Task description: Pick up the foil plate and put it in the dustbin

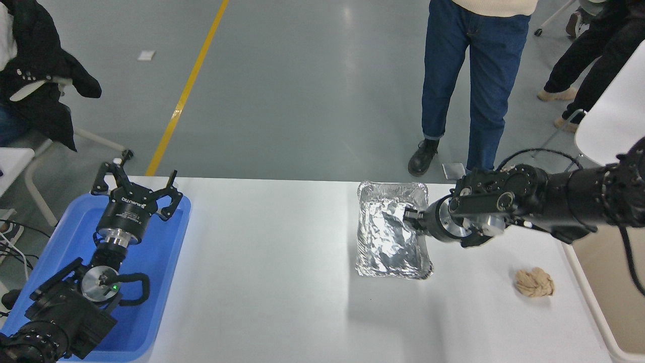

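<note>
Here the foil plate (390, 237) is seen held above the white table (272, 262), right of the table's middle, its shadow cast on the surface just below and in front of it. It is tilted so that its hollow inside faces the camera, with its long side running from twelve to six o'clock. Its right rim is pinched by the right gripper (410, 218), whose fingers are pressed together on the foil at about three o'clock of the plate. The right arm is stretched in from the picture's right edge, roughly level, pointing toward nine o'clock.

The dustbin (587, 272) is found at the table's right end, only its pale rim and part of its beige inside being in view; the plate is well apart from it, at about nine o'clock from the bin. A crumpled tan paper ball (534, 282) is left lying on the table between plate and bin, at about five o'clock from the gripper.

At the lower left the left gripper (133, 194) is parked over a blue tray (151, 282), its fingers spread and nothing held between them. A person in blue jeans (471, 85) is seen standing beyond the table's far edge, at twelve o'clock from the plate.
</note>
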Controlling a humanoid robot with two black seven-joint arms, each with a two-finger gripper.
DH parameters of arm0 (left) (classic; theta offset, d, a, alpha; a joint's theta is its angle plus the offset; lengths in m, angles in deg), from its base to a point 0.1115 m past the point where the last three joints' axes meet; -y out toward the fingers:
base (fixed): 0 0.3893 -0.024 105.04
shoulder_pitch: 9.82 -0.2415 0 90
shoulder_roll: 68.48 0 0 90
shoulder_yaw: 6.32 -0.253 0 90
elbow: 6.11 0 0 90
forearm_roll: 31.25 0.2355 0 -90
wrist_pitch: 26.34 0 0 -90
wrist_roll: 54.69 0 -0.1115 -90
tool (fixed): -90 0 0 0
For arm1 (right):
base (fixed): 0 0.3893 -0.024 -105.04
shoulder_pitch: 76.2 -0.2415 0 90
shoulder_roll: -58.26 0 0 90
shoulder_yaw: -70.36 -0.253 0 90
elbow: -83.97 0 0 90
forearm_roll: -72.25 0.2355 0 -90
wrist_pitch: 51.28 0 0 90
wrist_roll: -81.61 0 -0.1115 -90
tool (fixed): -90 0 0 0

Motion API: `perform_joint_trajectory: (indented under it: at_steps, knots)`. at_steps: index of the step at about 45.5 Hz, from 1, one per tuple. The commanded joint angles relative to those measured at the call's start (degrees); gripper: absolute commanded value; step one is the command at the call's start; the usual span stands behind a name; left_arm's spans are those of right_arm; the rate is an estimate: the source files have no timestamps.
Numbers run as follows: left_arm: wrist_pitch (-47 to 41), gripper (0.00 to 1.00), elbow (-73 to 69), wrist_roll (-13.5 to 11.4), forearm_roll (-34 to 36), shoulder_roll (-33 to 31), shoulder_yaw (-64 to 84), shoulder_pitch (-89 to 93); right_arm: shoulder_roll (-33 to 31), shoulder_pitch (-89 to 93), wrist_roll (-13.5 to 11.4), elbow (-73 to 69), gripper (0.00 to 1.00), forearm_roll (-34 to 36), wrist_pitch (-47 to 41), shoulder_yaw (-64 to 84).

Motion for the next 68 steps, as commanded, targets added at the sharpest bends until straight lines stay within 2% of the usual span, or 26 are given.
perform_joint_trajectory:
  at_steps: [1,11,21,44,58,64,68]
  knots:
    - [0.0,1.0,0.0,0.0,0.0,0.0,0.0,0.0,-5.8,-12.6,0.3,-4.1,0.0,-5.4,-16.7,2.8]
    - [0.0,1.0,0.0,0.0,0.0,0.0,-0.1,0.0,-10.1,-22.0,0.3,-4.7,0.0,-7.5,-26.7,4.4]
    - [0.0,1.0,0.0,0.0,0.0,0.0,0.0,0.0,-12.4,-28.5,0.2,-4.8,0.0,-8.0,-32.2,6.6]
    - [0.0,1.0,0.0,0.0,0.0,0.0,0.0,-0.1,-16.4,-38.0,0.0,-4.8,0.0,-8.0,-32.2,12.4]
    - [0.0,1.0,0.0,0.0,0.0,0.1,0.0,-0.1,-20.9,-41.7,0.0,-4.1,0.0,-8.1,-32.2,18.8]
    - [0.0,1.0,0.0,-0.1,0.0,0.0,0.0,-0.1,-24.2,-41.0,0.0,-2.8,0.0,-7.8,-32.2,23.7]
    - [0.0,1.0,0.0,-0.1,-0.1,0.1,0.0,-0.1,-28.6,-38.3,0.0,-1.1,0.0,-7.5,-32.2,24.7]
